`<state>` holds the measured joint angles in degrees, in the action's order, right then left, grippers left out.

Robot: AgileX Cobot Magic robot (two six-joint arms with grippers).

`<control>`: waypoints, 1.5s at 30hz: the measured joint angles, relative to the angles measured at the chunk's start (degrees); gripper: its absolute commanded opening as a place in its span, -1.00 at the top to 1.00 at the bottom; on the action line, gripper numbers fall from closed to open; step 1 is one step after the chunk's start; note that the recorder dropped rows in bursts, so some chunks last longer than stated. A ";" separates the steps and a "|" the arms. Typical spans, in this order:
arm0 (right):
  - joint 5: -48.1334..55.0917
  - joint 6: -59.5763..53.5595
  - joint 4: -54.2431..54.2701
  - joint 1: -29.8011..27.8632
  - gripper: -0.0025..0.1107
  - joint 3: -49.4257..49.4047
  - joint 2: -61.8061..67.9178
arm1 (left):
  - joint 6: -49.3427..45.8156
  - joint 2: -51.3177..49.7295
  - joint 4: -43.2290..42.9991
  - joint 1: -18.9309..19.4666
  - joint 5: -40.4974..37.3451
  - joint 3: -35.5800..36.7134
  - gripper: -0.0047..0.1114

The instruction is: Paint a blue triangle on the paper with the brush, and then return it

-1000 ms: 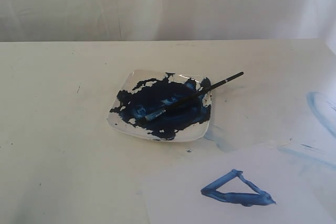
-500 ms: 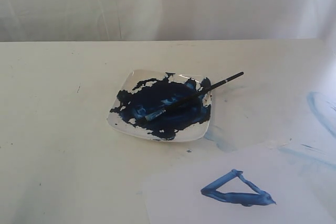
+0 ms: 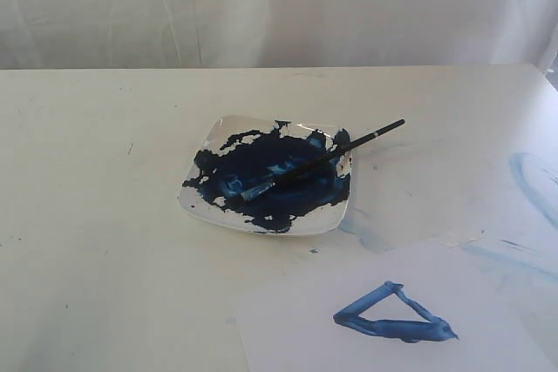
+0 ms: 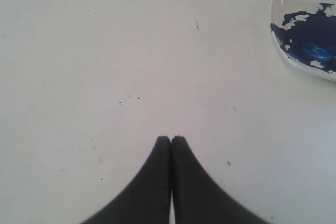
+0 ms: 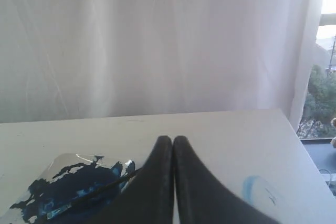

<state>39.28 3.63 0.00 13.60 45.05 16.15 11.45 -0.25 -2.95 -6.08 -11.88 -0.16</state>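
The long black-handled paintbrush (image 3: 318, 160) lies across the white square plate (image 3: 194, 206) of dark-blue paint, mid-table. The glossy dark-blue triangle (image 3: 392, 329) sits on the white paper sheet (image 3: 296, 333), near right. The left gripper (image 4: 171, 139) and the right gripper (image 5: 172, 139) each have their fingers pressed together.

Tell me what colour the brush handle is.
Black; the brush shows best in the exterior view.

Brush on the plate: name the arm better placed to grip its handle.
Right, probably. The brush handle overhangs the plate on the right of the exterior view, and the right gripper, shut, sees brush and plate just ahead. The left gripper, also shut, sees only a plate corner.
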 measured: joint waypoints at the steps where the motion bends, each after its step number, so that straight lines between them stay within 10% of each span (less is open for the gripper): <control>1: -0.32 0.00 0.00 -0.43 0.96 -0.62 -0.97 | 0.00 0.00 0.00 0.00 0.00 0.00 0.92; 26: -23.18 0.00 0.00 -3.30 0.96 -42.90 -15.77 | 0.00 0.00 0.00 0.00 0.00 0.00 0.92; 45: -19.27 0.00 0.00 -3.30 0.96 -44.68 -15.77 | 0.00 0.00 0.00 0.00 0.00 0.00 0.92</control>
<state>20.00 3.63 0.00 10.30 0.36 0.38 11.45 -0.25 -2.95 -6.08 -11.88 -0.16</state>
